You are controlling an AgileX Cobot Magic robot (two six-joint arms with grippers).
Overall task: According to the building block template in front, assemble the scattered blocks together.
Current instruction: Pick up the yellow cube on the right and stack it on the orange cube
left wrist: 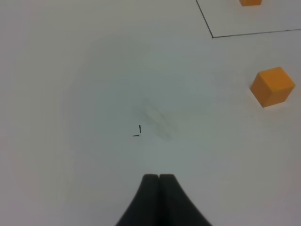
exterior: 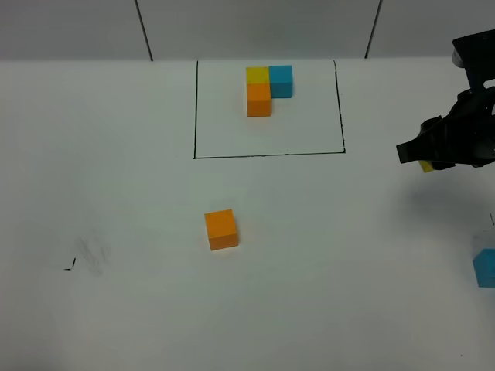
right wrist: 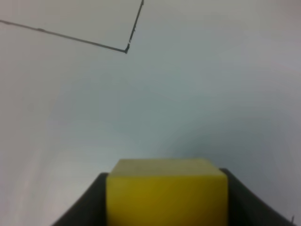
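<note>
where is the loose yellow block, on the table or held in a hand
Held. The yellow block sits clamped in the right hand, with a black jaw pressed against each side in the wrist view.

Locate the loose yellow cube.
The yellow cube sits clamped in the right gripper at the exterior view's far right, right of the drawn rectangle and beyond the loose blue cube.

You are looking at a plain white table [exterior: 348,309]. Near its left side you can see a small black corner mark [exterior: 70,267], with a faint grey smudge [exterior: 94,253] just beside it. Behind the table stands a grey wall [exterior: 255,27] crossed by two dark slanted seams [exterior: 144,29].
</note>
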